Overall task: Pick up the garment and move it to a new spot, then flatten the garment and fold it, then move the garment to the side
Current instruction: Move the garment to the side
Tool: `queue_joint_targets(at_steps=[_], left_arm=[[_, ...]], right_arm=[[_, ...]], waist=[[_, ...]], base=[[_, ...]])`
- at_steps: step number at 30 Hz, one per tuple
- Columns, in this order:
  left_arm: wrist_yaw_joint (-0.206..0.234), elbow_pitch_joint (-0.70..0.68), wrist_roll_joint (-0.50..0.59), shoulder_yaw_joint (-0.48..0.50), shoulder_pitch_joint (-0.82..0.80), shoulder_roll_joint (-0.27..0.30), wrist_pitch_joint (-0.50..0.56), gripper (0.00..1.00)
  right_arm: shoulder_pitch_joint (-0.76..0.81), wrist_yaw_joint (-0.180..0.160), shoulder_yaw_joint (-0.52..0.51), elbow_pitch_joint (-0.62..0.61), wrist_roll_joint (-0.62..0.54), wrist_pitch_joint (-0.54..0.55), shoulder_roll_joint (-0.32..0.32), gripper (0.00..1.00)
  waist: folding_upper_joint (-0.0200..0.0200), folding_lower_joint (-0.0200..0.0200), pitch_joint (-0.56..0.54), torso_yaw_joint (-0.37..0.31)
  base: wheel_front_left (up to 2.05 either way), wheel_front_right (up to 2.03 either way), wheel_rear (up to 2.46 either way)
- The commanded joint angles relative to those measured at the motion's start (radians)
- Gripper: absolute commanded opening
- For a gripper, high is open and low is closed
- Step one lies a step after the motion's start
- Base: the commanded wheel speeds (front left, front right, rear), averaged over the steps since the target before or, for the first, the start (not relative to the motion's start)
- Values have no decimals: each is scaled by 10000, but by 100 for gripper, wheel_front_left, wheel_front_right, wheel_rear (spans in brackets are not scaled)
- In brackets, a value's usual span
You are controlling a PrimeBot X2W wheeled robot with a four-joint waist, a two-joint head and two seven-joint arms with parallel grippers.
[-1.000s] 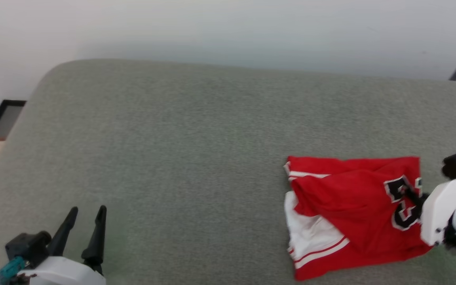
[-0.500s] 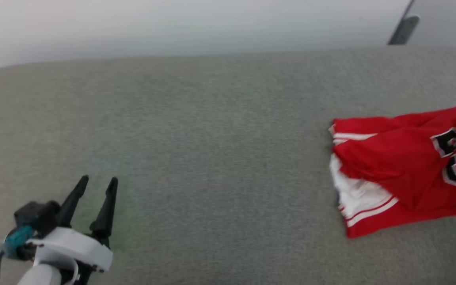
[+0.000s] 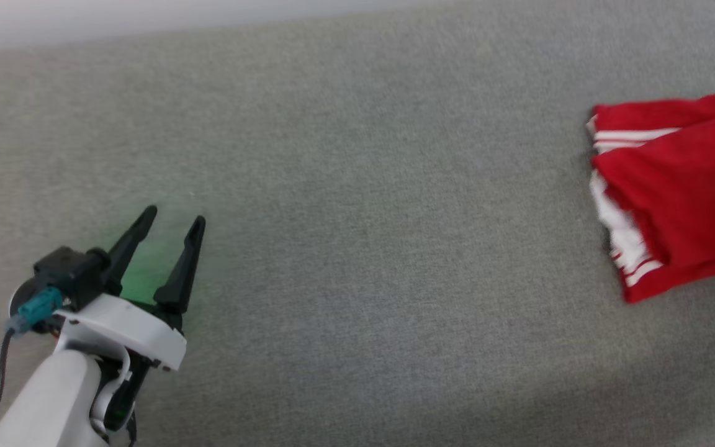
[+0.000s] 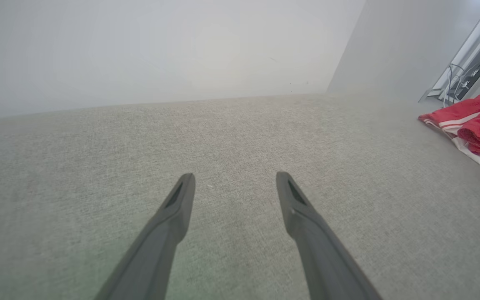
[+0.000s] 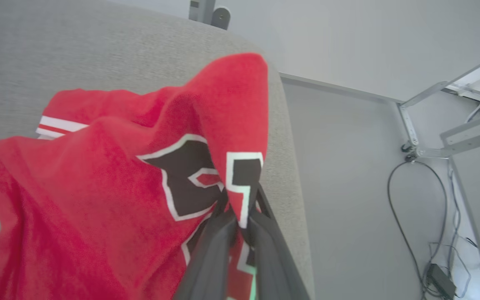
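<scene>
The right claw (image 5: 243, 212) is clamped on the garment (image 5: 98, 187), its two dark fingers pinched together on a fold of red cloth just where a black, white-outlined numeral sits. From that pinch the fabric rises into a peak and then falls away in loose red folds across the grey fabric-covered tabletop (image 5: 111, 50), close to its rounded right-hand edge. A strip of red-and-white trim shows at the far end of the cloth.

Seen from the head, the garment (image 3: 686, 186) lies at the tabletop's right side and runs off the picture there. Its visible length goes roughly left to right, with the striped, white-panelled end pointing towards the robot's left, into the bare middle of the tabletop (image 3: 364, 217).

Well apart from it, at the lower left, the left claw (image 3: 174, 217) stands with fingers spread wide and nothing between them, aimed up and across the surface. From its own wrist the left claw (image 4: 235, 177) hovers low over the grey weave, the garment (image 4: 477, 121) bunched far off to its right.

Beyond the edge, cables (image 5: 415, 216) trail over a pale floor (image 5: 348, 187).
</scene>
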Motion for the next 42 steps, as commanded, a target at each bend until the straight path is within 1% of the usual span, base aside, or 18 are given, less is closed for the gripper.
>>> queue_joint_targets(at_steps=[1,7,9,14,16,21,24,26,27,28,29,30,31,37,42], left_arm=[[-30,-31,43,-97,-234,86,30,100],[-38,-139,-2,-351,-629,281,78,100],[-38,-174,-35,-426,-745,345,97,100],[-40,-223,-83,-600,-977,498,138,100],[-41,-213,-100,-676,-1045,515,142,100],[-31,-123,-198,-821,-1155,521,94,100],[-30,-19,-245,-877,-1171,536,46,100],[-30,30,-272,-902,-1180,533,17,100],[-30,51,-289,-904,-1183,523,-10,100],[-30,64,-298,-922,-1184,514,-32,100],[-30,86,-320,-935,-1179,508,-50,100],[-30,107,-343,-951,-1168,500,-78,100],[-30,134,-345,-952,-1153,498,-100,100],[-32,301,-422,-1015,-993,371,-242,100],[-20,475,-499,-968,-768,227,-358,100]], right_arm=[[-315,-20,64,252,-216,-345,-184,0],[-865,-20,215,1129,-872,-1360,-556,0],[-1054,-22,181,1525,-1127,-1680,-546,0],[-1341,-20,17,2476,-1570,-2392,-186,0],[-1428,-20,-48,2869,-1719,-2576,73,0],[-1621,-20,-379,3885,-1962,-2846,638,0],[-1730,-20,-575,4385,-2057,-2956,828,0],[-1830,-20,-711,4679,-2138,-3022,925,8],[-1885,-20,-782,4812,-2162,-3071,958,27],[-1984,-20,-849,4913,-2234,-3189,968,39],[-2056,-20,-876,4998,-2319,-3289,1000,55],[-2093,-20,-904,5085,-2382,-3347,1062,95],[-2135,-20,-955,5189,-2445,-3386,1100,100],[-2424,-20,-1100,5464,-2751,-3803,1272,100],[-2338,-20,-1286,5487,-2694,-4390,1423,100]], waist=[[0,0,642,-432],[0,0,1078,-414],[0,0,1218,-390],[0,0,1482,-287],[0,0,1544,-234],[0,0,1601,-64],[0,0,1562,37],[0,0,1508,103],[0,0,1471,129],[0,0,1433,149],[0,0,1387,170],[0,0,1328,190],[0,0,1270,206],[0,0,774,369],[0,0,198,596]], base=[[0,0,0],[0,0,0],[0,0,0],[0,0,0],[0,0,0],[0,0,0],[0,0,0],[0,0,0],[0,0,0],[0,0,0],[0,0,0],[0,0,0],[0,0,0],[0,0,0],[0,0,0]])
